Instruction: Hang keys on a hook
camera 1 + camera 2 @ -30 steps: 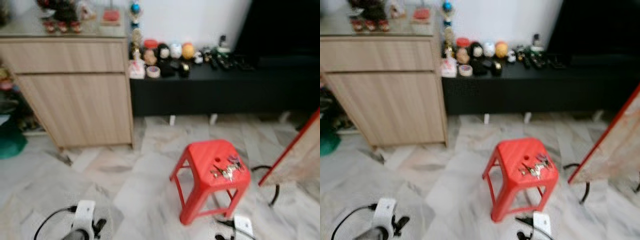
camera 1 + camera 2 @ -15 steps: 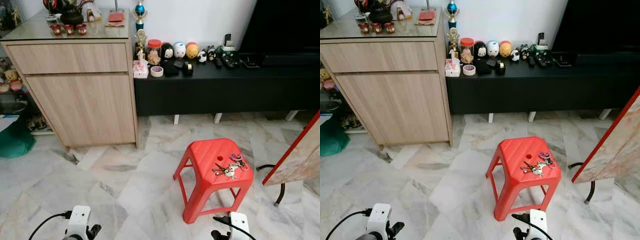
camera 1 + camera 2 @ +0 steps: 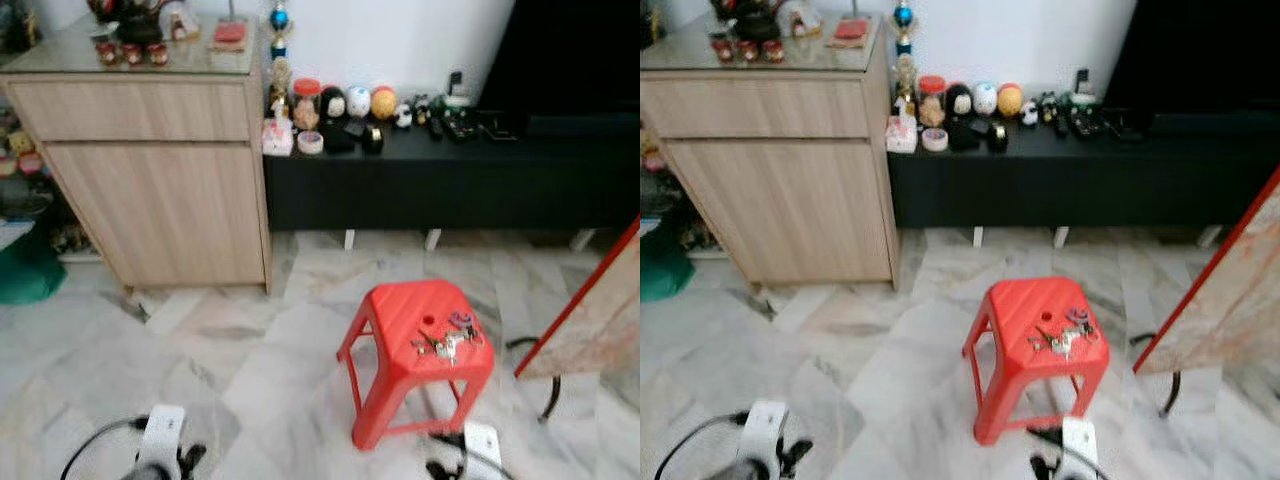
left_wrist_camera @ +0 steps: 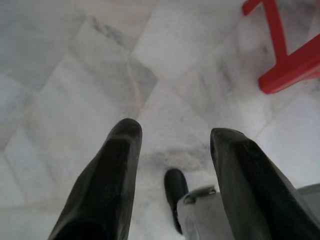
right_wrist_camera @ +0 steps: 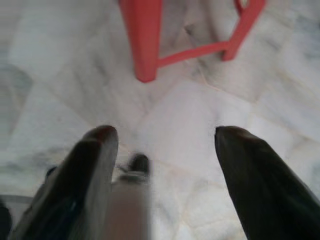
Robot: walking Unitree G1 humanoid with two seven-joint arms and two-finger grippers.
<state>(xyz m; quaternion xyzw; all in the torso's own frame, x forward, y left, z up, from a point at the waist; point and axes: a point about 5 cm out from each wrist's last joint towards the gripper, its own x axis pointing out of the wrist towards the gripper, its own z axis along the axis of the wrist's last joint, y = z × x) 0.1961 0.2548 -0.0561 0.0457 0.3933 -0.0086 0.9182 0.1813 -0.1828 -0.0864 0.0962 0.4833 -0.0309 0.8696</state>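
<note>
A bunch of keys [image 3: 447, 342] with a purple tag lies on the right half of a red plastic stool [image 3: 398, 312] standing on the marble floor ahead and slightly to my right. Both arms hang low at my sides, each wrist showing as a white block at the bottom of the head views. My left gripper [image 4: 172, 135] is open over bare floor, with a stool leg [image 4: 280, 50] off to one side. My right gripper [image 5: 165, 135] is also open and holds nothing, with the stool's legs [image 5: 145, 40] just beyond it.
A light wooden cabinet [image 3: 160, 190] stands at the back left. Beside it a low black bench [image 3: 450, 185] carries several figurines, under a dark screen [image 3: 570, 60]. A red-edged board [image 3: 590, 320] leans at the right, with curved black legs [image 3: 548, 385] on the floor.
The whole picture has shifted a little and blurred, so the camera moved. The keys still lie on the stool and both arms still hang low.
</note>
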